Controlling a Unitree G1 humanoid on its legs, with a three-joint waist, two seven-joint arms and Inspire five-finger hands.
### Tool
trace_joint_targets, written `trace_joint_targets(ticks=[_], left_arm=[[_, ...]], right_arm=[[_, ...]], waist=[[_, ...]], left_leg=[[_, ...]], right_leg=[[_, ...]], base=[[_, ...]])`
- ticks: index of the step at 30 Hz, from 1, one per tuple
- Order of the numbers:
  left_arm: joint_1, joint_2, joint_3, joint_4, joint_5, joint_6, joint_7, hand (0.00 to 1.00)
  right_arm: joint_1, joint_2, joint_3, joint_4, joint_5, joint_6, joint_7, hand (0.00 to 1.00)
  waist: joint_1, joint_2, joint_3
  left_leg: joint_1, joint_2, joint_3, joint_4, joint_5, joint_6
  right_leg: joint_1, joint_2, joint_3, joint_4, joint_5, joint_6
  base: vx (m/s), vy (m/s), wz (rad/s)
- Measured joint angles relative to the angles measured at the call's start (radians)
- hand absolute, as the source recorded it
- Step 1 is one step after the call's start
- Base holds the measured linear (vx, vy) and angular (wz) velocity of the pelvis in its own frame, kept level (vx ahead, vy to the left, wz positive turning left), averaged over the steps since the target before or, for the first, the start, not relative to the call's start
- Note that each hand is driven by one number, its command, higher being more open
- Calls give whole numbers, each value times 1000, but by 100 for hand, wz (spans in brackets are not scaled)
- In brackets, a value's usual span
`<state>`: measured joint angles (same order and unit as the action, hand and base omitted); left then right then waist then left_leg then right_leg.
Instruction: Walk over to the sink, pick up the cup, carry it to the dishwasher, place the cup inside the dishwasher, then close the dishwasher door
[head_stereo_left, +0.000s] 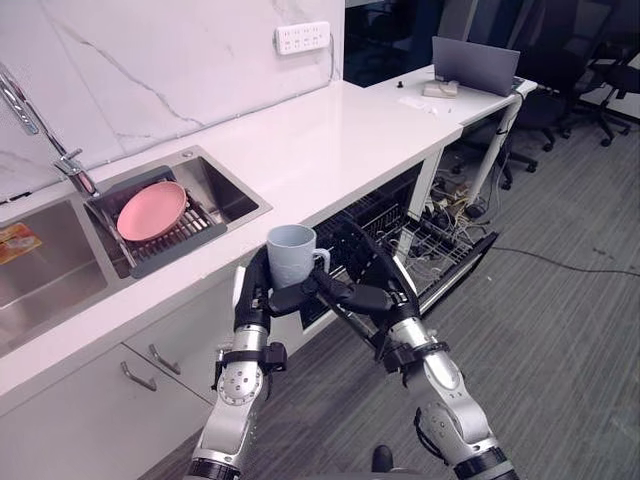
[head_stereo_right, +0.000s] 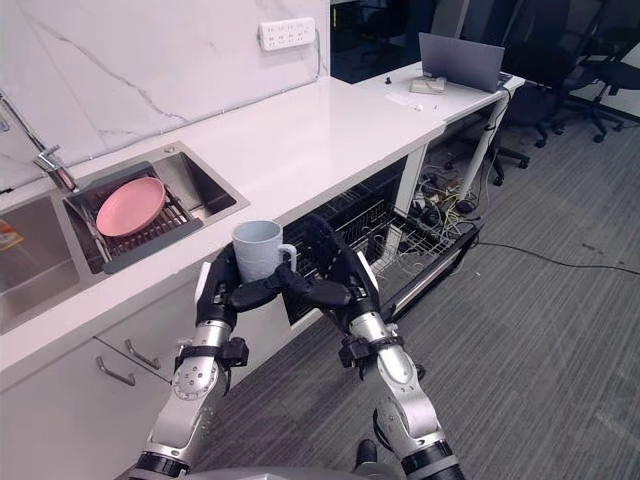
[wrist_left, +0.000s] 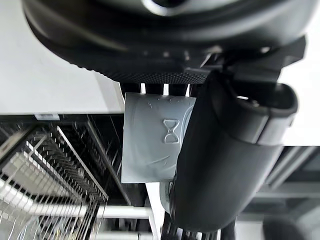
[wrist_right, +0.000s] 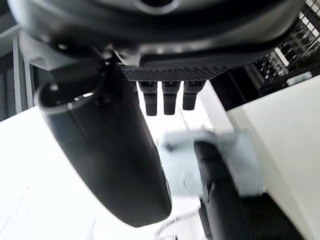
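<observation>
My left hand (head_stereo_left: 250, 297) holds a pale blue cup (head_stereo_left: 292, 252) upright in the air in front of the counter edge, its fingers and thumb curled round the cup's body (wrist_left: 150, 145). My right hand (head_stereo_left: 365, 278) is open beside the cup on the handle side, with its thumb reaching toward the cup's base. The cup (wrist_right: 245, 160) shows past that hand too. Just behind both hands the dishwasher (head_stereo_left: 400, 225) stands open under the counter, its wire rack pulled out over the lowered door (head_stereo_left: 465, 262).
A sink (head_stereo_left: 215, 195) at the left holds a pink plate (head_stereo_left: 150, 210) on a dark rack, with a faucet (head_stereo_left: 70, 165) behind. The white counter (head_stereo_left: 330, 140) runs to a desk with a laptop (head_stereo_left: 475, 65). Office chairs (head_stereo_left: 590, 70) stand on the grey carpet.
</observation>
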<state>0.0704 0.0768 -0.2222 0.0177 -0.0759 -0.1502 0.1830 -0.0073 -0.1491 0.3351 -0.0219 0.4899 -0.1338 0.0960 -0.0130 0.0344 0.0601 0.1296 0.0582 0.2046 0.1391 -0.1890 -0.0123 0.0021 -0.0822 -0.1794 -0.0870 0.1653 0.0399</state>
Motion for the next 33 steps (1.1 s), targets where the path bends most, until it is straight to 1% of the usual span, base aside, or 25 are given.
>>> trace_joint_targets(ticks=[3,7,10,11,13,18,22,23,27,29,33], left_arm=[[-20,-2,-10,0,0,0,-3,30],[-47,35,-60,0,1,0,-29,30],[-50,51,-87,2,31,3,-30,30],[-54,65,-107,1,43,3,-36,30],[-57,65,-122,1,71,3,-35,30],[-57,72,-127,-2,84,3,-31,30],[-59,87,-128,-12,107,3,-29,30],[-59,88,-128,-12,107,3,-29,90],[-59,80,-122,-19,105,3,-29,90],[-56,55,-103,-24,105,3,-29,90],[-41,13,-80,-58,106,2,-31,90]], right_arm=[[-30,-6,3,11,-4,0,-4,90],[-66,-29,6,63,-18,1,-6,90],[-90,-40,4,105,-26,-1,-12,90],[-107,-46,8,129,-29,2,-12,30],[-114,-47,5,155,-29,3,-13,30],[-132,-49,-4,180,-28,3,-19,30],[-136,-40,-5,187,-3,3,-11,30],[-136,-40,-5,187,-4,3,-11,30],[-136,-29,-19,186,-10,2,-9,30],[-136,-17,-37,176,-49,2,-9,30],[-131,18,-71,134,-127,3,-9,30]], waist=[[1,0,-3],[1,-2,-8],[2,-4,-9],[3,-4,-10],[13,-5,-10],[18,-6,-10],[24,-19,-11],[24,-21,-12],[25,-36,-8],[26,-47,-2],[26,-50,0]], left_leg=[[-11,-4,-2,5,0,0],[-19,-5,-14,8,3,0],[-31,-10,-25,12,5,2],[-34,-12,-29,14,5,3],[-37,-13,-34,17,6,3],[-51,-17,-52,25,7,5],[-56,-16,-54,31,7,5],[-56,-17,-54,32,7,5],[-59,-17,-54,39,7,5],[-61,-16,-54,42,7,5],[-61,-15,-54,42,6,5]], right_leg=[[-5,-5,-1,-2,6,1],[-6,-15,-10,-4,9,3],[-9,-23,-22,-4,11,6],[-9,-25,-25,-3,12,7],[-9,-27,-29,-2,12,7],[-9,-32,-46,0,13,8],[-9,-32,-47,0,15,6],[-9,-32,-47,0,15,6],[-9,-33,-47,0,17,5],[-9,-32,-47,0,19,5],[-9,-32,-46,1,19,5]], base=[[-74,9,2],[-57,12,8],[-35,18,13],[-27,14,9],[-27,10,7],[-29,3,11],[-28,1,2],[-38,1,0],[-36,3,0],[-40,0,0],[-9,1,0]])
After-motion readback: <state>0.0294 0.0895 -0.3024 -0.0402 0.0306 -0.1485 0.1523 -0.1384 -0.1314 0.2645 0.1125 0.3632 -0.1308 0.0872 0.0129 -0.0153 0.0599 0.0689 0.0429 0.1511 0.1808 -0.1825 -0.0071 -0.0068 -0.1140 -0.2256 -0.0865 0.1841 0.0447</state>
